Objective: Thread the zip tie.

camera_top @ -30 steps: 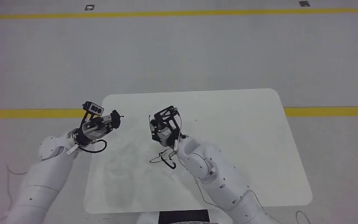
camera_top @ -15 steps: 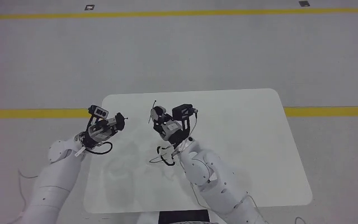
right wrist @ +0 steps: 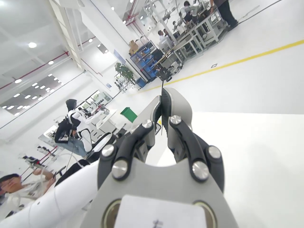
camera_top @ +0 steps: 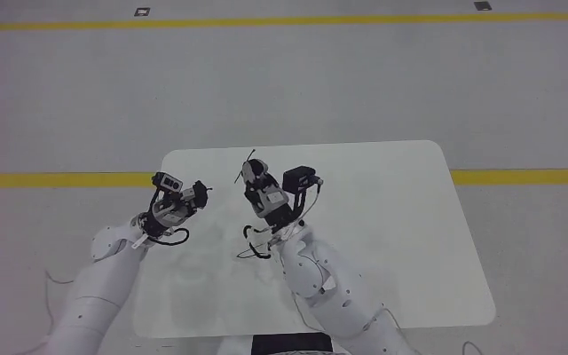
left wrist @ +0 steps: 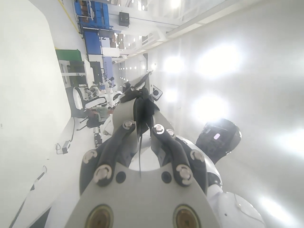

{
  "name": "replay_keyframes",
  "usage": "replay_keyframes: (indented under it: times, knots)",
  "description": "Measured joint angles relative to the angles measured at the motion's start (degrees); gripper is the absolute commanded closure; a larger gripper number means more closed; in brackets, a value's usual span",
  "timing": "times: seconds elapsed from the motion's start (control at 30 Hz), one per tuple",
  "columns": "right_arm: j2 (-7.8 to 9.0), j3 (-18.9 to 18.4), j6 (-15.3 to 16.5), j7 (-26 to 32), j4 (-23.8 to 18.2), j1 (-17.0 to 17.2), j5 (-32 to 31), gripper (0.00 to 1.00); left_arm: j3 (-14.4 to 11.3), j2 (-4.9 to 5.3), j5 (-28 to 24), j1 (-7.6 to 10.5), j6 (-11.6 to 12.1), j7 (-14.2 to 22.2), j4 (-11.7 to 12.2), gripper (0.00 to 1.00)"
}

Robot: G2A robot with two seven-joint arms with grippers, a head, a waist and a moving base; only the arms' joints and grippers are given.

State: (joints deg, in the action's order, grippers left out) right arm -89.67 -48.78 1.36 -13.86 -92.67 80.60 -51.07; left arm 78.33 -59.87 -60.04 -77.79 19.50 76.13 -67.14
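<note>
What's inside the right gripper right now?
A thin black zip tie, pinched in the shut right gripper; its tip pokes out beyond. The stretch between the pads is covered.

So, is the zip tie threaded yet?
Not yet. Done: it's picked up, and the right jaws are shut on the zip tie, held above the table. In hand: the left jaws pinch a black strip too, apart from the right ones in the top view. Left: bringing the ends together and pushing the tip through.
</note>
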Motion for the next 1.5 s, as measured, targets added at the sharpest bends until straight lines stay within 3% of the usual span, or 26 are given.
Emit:
replay_keyframes:
  times: [0.13, 0.3, 0.6, 0.9, 1.5]
  knots:
    - [-1.08, 2.07, -1.43, -4.94, 3.88, -1.58, 1.15, 1.00, -0.87, -0.86, -0.94, 1.01, -0.02, 0.25, 1.71, 1.00]
    - [-1.42, 2.75, -1.12, -4.96, 5.52, -2.31, 2.01, 1.00, -1.30, -1.59, -0.08, 1.95, -0.02, 0.59, 2.84, 1.00]
    - [-1.41, 2.73, -1.15, -4.93, 5.44, -2.25, 1.92, 1.00, -1.23, -1.60, 0.05, 1.99, -0.02, 0.60, 2.88, 1.00]
    - [-2.30, 4.88, -3.88, -7.71, 6.97, -3.03, -1.71, 1.00, -1.23, -1.60, 0.05, 1.99, -0.02, 0.59, 2.88, 1.00]
    - [-2.65, 5.54, -3.57, -8.34, 7.93, -3.49, -1.55, 1.00, -1.23, -1.60, 0.06, 1.99, -0.02, 0.59, 2.89, 1.00]
